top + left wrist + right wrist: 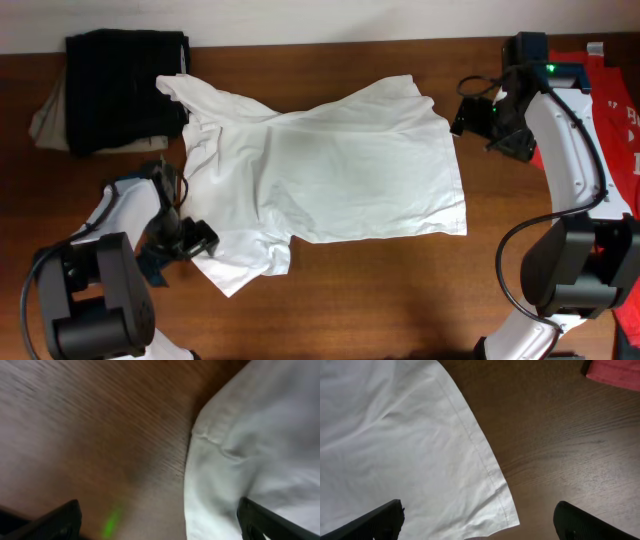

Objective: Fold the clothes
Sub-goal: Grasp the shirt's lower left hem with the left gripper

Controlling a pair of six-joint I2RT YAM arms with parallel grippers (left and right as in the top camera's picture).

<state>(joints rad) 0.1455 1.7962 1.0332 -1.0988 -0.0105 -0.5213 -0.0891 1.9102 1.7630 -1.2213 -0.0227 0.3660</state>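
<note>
Nearest the bases, on the left: one left gripper [195, 240], low over the wooden table [400, 290] at the near sleeve of the one white T-shirt [340, 170]. Spread wide in the left wrist view [160, 527], with two dark fingers [55, 520] at the frame's lower corners. Grips nothing; only bare wood and the shirt's [260, 435] hemmed edge between them.

Mid-table: that single shirt, spread roughly flat and rumpled. Lies with one sleeve toward the left arm and its hem toward the right.

Farther back, on the right: one right gripper [468, 115], just off the shirt's far right corner. Also wide apart in the right wrist view [480, 527], fingers [375, 520] well separated and holding nothing. Hangs above the shirt's [395, 435] hem corner.

Farthest, on the left: one folded dark stack [125, 90], touching the shirt's far sleeve, with one beige piece [45, 120] showing beneath it. At the right edge: one red garment [615, 110], also seen at the corner of the right wrist view [615, 372].
</note>
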